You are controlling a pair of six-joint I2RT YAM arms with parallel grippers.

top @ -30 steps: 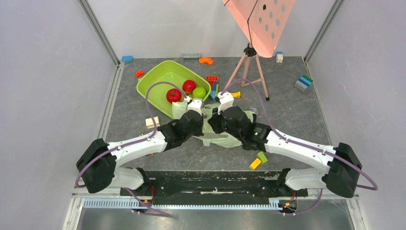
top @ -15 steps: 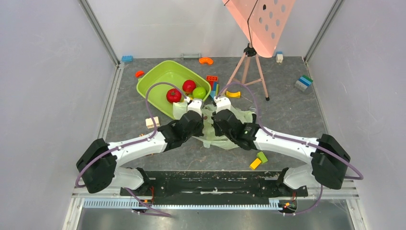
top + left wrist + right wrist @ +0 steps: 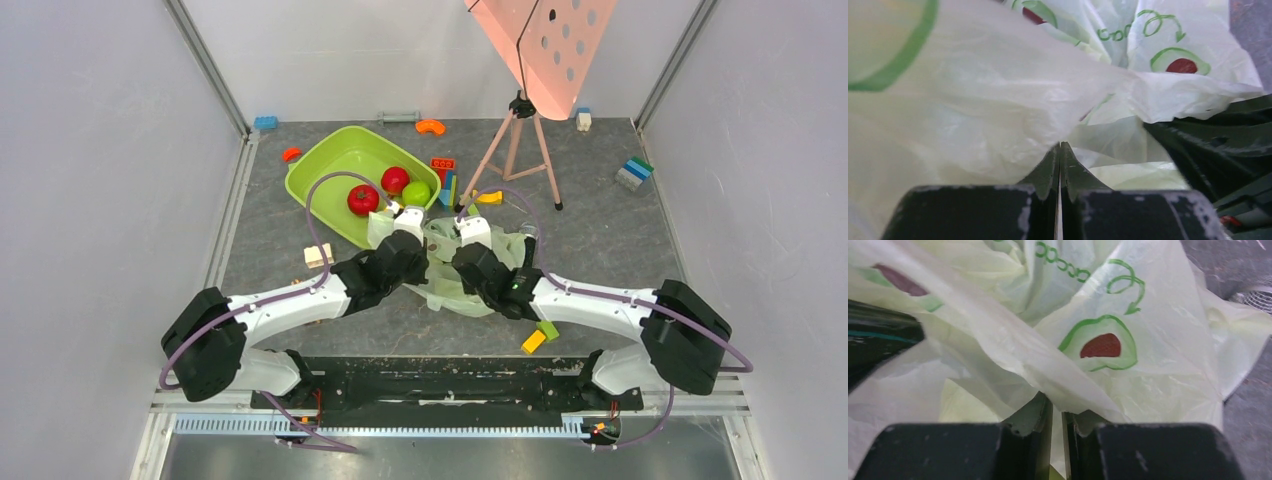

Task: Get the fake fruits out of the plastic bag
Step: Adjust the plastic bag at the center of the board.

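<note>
Grey stone-look table, pale walls; left and right jaws both clamped on plastic bag

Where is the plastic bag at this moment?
In the top view, the bag lies centre frame, just right of and nearer than the green tub; the left gripper and right gripper each pinch its film.

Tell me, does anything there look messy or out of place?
The plastic bag lies crumpled mid-table, pinched by the left end effector and right end effector. The lime-green tub sits askew, with toy blocks scattered around.
</note>
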